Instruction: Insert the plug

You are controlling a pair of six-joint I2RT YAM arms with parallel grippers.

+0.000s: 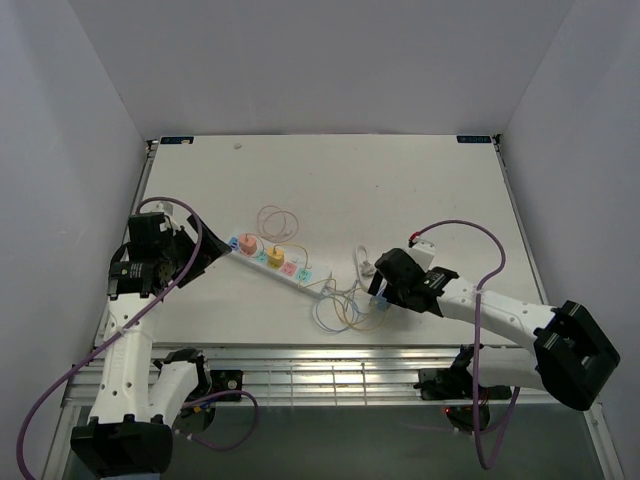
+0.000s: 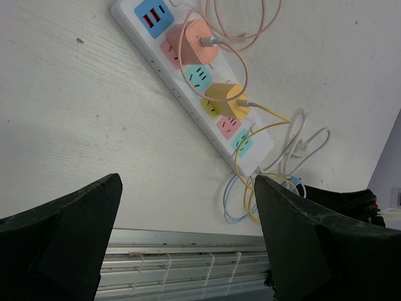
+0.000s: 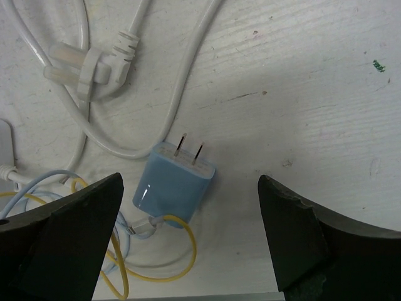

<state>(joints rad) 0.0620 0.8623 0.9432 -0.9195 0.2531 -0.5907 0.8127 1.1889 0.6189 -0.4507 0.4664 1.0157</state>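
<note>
Blue plug point(image 3: 174, 188) lies flat on the counter point(image 1: 400, 190), just right of the cable tangle and between the parted fingers point(image 3: 62, 238) of the right hand point(image 3: 191, 182), which grips nothing. Its long axis slants in the right wrist view, with two prongs point(image 3: 191, 147) aiming up and right. One power strip point(image 2: 188, 94) carries two seated chargers: one pink charger point(image 2: 194, 41) and one yellow charger point(image 2: 224, 97). Right arm reaches low and leftward. Left arm is folded high, its left hand point(image 2: 187, 188) spread apart, empty, tilted toward the strip.
</note>
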